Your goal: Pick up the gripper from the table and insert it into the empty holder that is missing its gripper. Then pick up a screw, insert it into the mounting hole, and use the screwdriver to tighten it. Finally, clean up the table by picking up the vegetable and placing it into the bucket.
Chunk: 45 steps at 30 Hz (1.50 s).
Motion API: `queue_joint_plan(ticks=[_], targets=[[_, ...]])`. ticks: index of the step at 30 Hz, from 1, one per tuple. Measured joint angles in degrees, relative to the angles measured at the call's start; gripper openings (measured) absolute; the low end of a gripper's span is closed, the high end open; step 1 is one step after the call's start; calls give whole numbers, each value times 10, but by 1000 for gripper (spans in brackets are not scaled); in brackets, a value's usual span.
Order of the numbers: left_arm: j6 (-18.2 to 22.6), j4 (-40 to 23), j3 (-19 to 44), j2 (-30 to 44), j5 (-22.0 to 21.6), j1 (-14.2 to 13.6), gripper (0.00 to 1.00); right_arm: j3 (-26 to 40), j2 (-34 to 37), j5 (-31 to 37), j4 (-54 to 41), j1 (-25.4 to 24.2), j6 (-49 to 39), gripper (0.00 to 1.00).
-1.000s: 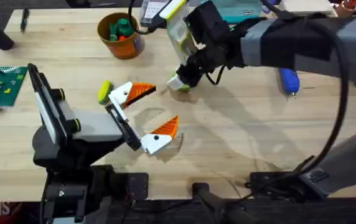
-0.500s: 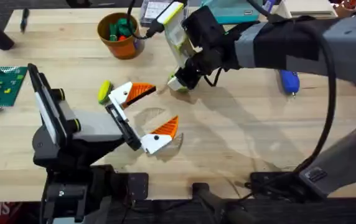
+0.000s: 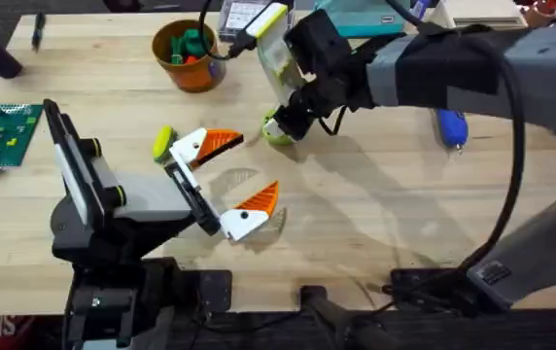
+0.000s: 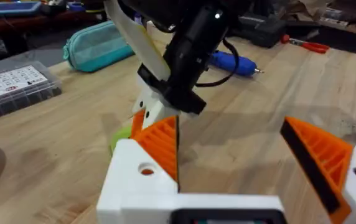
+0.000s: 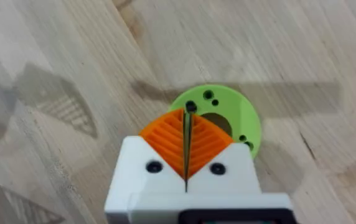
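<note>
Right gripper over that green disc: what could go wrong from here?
The right gripper has its pads pressed together above the green disc, which holds the screws; time may be lost there. The yellow-green vegetable lies touching the open left gripper, so a left arm move could knock it.

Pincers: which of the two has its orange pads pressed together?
The right pincer, over the green disc: its pads meet along a thin seam. The left pincer stands wide open, orange pads well apart.
</note>
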Motion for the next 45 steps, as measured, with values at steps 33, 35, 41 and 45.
queue_joint_plan(ticks=[33, 35, 41, 45], targets=[[0, 0, 0, 0, 0, 0, 995, 0, -14, 0, 34, 0, 0, 232], [0, 0, 0, 0, 0, 0, 995, 0, -10, 0, 33, 0, 0, 228], [0, 0, 0, 0, 0, 0, 995, 0, -3, 0, 32, 3, 0, 223], [0, 1, 0, 0, -2, 0, 995, 0, 0, 0, 32, 7, 0, 223]])
